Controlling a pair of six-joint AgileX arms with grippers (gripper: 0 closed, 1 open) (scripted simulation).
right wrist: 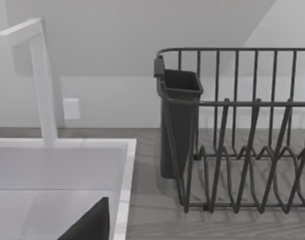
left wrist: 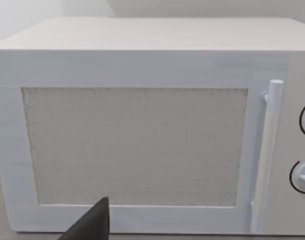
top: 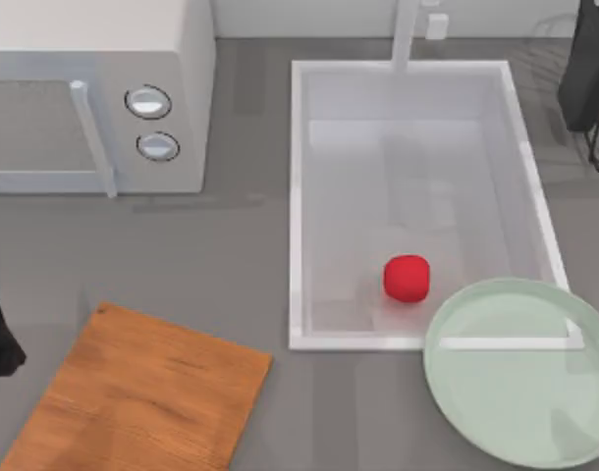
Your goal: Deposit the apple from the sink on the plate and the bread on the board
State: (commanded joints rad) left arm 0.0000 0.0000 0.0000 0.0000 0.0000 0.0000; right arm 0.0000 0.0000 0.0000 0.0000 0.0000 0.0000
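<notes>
Three cameras: one overhead, two wrist-mounted.
Top view straight down on sink [top: 408,74] and microwave [top: 182,59]; left wrist close on microwave [left wrist: 142,145] door; right wrist low, facing sink [right wrist: 127,150] rim and rack [right wrist: 242,150].

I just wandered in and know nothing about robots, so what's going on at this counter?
Nothing is being handled yet. The small red apple sits in the white rectangular sink, near the pale green round plate that overlaps the sink's corner. The orange-brown wooden board lies bare at the left, below a white microwave. A dark wire dish rack stands beside the sink.
</notes>
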